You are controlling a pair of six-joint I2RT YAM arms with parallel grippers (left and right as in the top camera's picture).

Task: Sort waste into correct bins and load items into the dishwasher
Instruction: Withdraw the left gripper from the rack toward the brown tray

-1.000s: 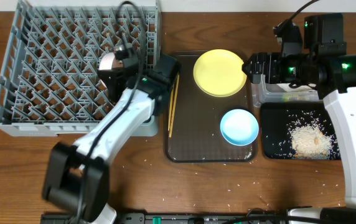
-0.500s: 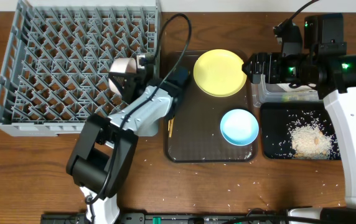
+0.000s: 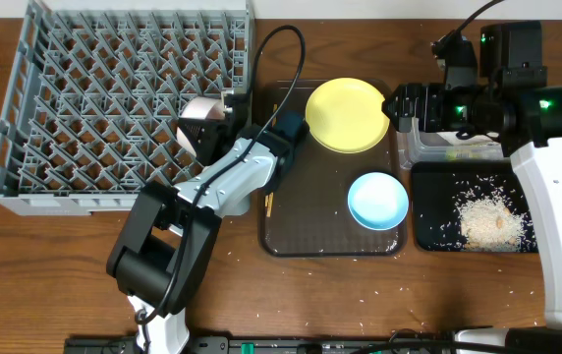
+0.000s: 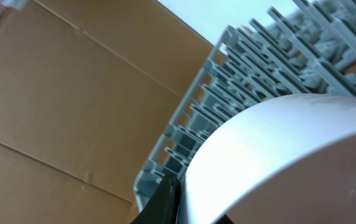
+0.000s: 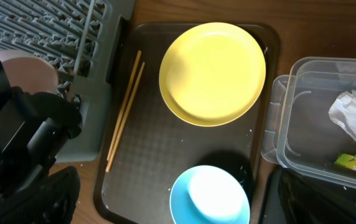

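Left tool (image 3: 220,116) pinching white bowl (image 3: 197,128) at the dish rack's (image 3: 84,98) near-right corner.
Bowl tilted over the pegs and filling my left wrist view. Right tool (image 3: 401,103) spread, empty, beside the clear tub (image 5: 290,124). Right wrist view shows the napkin (image 5: 352,115) inside the tub, partly hidden overhead.

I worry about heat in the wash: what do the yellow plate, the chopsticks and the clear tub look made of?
Yellow plate: probably plastic or melamine, even colour, soft matte sheen. Chopsticks: seemingly wood or bamboo, pale tan, no gloss. Clear tub: transparent plastic, glossy; its contents show through the walls.
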